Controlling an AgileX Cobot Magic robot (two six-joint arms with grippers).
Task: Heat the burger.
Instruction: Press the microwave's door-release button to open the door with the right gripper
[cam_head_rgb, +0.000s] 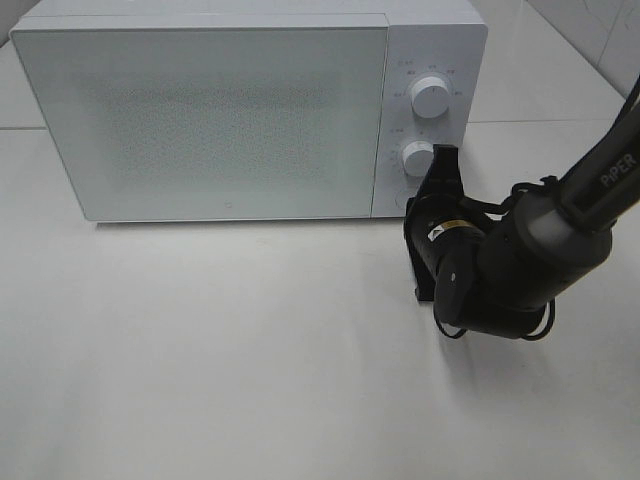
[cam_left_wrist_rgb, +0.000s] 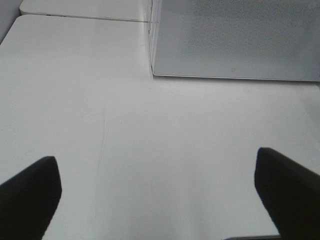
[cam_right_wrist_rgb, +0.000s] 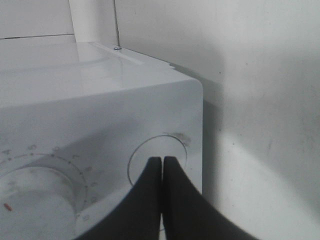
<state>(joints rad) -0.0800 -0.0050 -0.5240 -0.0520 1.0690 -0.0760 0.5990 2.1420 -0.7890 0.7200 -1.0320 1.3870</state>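
Right arm's (cam_head_rgb: 560, 225) closed fingers (cam_right_wrist_rgb: 182, 200) meet the microwave's (cam_head_rgb: 200, 120) round button (cam_right_wrist_rgb: 150, 147).

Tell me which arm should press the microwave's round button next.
Right. The right gripper, shut, points at the round button under the dials; the left gripper hangs open over the table beside the microwave.

Bright, even, diffuse overhead light. Soft shadow under arm (cam_head_rgb: 540, 250) on table (cam_head_rgb: 250, 380). Sheen on microwave (cam_right_wrist_rgb: 100, 105) top. Left fingers (cam_left_wrist_rgb: 30, 195), right fingers (cam_right_wrist_rgb: 145, 200) near lens: dark, blurred, featureless. High view sharp, whites washed.
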